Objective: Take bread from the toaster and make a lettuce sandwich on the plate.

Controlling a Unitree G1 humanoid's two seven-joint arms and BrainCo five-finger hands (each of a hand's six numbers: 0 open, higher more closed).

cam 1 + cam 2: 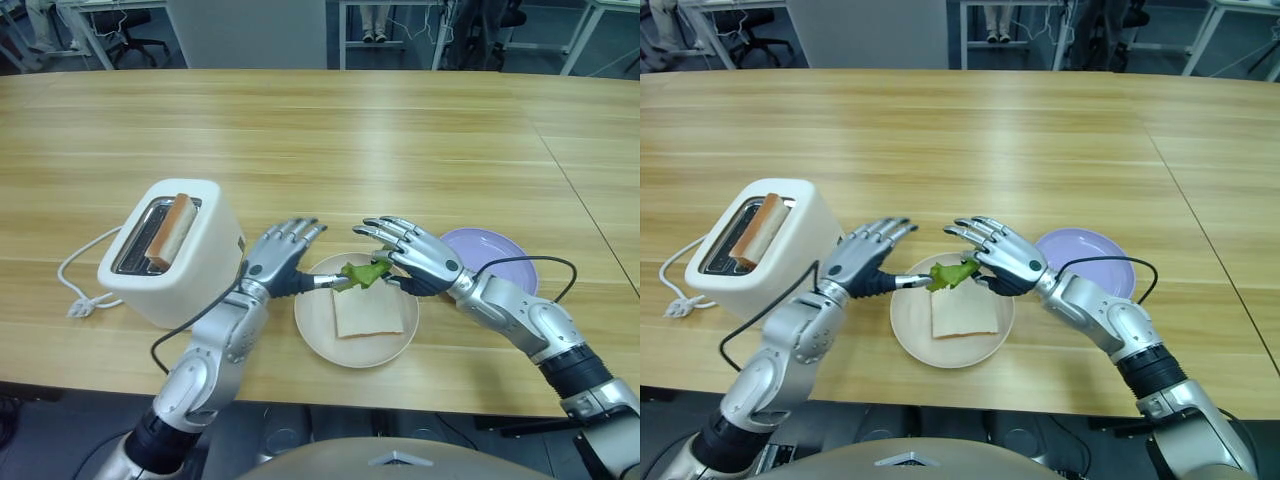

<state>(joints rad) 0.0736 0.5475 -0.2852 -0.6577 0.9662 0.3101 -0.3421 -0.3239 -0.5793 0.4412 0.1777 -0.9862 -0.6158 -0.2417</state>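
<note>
Pale wooden table runs the full width of both views. Beyond its far edge is an office floor with desk legs and a black chair, all cut off at the top.

At the left stands a cream toaster with one bread slice upright in a slot. Its white cord loops on the wood beside it.

Near the front edge sits a beige plate with a second slice of bread lying flat on it.

A lettuce leaf hangs just above that plate's far rim, between the two hands. The left hand has its fingers stretched forward and spread, and its thumb points sideways to touch the leaf's left end. The right hand also fans its fingers, and seems to nip the leaf's right end between thumb and a finger. The contact itself is hidden under the hand.

A purple plate lies behind the right wrist, partly covered by it and by a black cable.
</note>
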